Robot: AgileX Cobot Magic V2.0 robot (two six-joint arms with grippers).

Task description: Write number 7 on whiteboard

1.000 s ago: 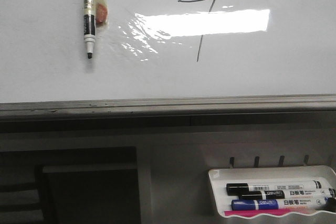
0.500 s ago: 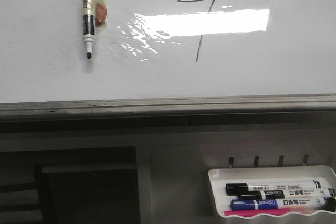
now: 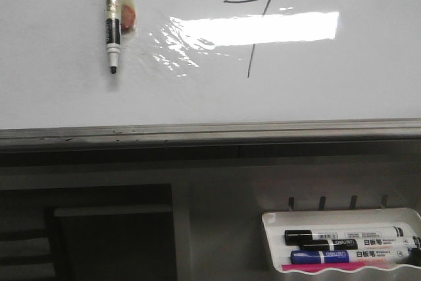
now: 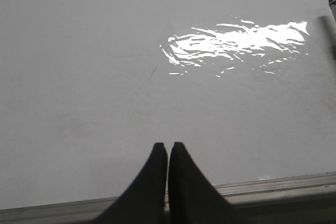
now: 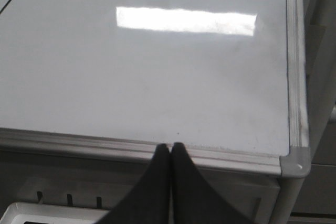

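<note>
While the whiteboard (image 3: 59, 90) fills the upper half of the front view, the number 7 (image 3: 253, 27) stands on it in thin black line, right of centre, its wavy top bar just above a bright rectangular glare (image 3: 256, 29) and its slanted stem crossing that glare and ending below it. Left of the 7, well apart from it, an uncapped marker (image 3: 112, 27) hangs upright on the board with its tip down, a scrap of clear tape with an orange patch at its side. A grey metal rail (image 3: 210, 133) runs along the board's lower edge. Below it, at the lower right, a small white tray (image 3: 276, 241) holds several markers lying flat: black-capped ones (image 3: 342, 235) above a blue-capped one (image 3: 320, 255), with a pink strip under them.

No arm shows in the front view. In the left wrist view the left gripper (image 4: 168, 148) has its dark fingers pressed together, grasping nothing, in front of bare board and rippled glare. In the right wrist view the right gripper (image 5: 170, 148) is likewise closed on nothing, its tips over the rail near the board's corner (image 5: 294, 163); a piece of the 7's stroke shows at the far edge.
</note>
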